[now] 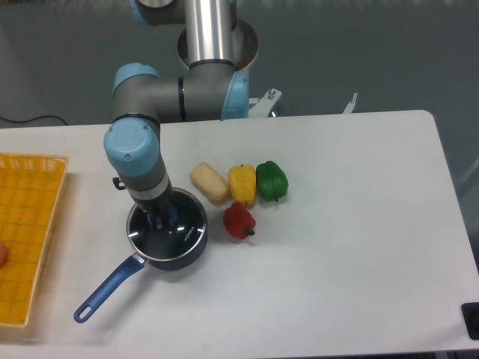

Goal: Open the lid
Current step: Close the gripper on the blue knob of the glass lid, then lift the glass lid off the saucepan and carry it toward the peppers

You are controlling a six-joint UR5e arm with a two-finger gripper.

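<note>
Hand is positioned directly over the centre of the lid, its fingers reaching down to the blue knob. The wrist housing blocks most of the contact area, so I cannot tell whether the fingers are clenched on the knob or merely flanking it; they appear to straddle it.

Location of the lid: seated on the dark blue saucepan, which stands on the white surface toward its left half. A red pepper sits just beside the pan on its right. A bread roll, yellow pepper and green pepper form a row behind. A yellow basket lies at the far left edge, well apart from the pan.

Orientation: the lid is round and lies flat, knob pointing straight up, so it has no long axis of its own. The only directional feature is the saucepan handle, which runs down and to the left toward the front edge of the surface.

Step in hand, as judged: securing the knob prior to lifting. Recommendations: confirm a firm, centred grip on the knob before any upward motion. Lift vertically so the metal rim clears the pan lip evenly and does not drag the pan. Keep the lid level, as a glass lid held by a small knob may swing. Any sideways carry should avoid the red pepper close on the right.
</note>
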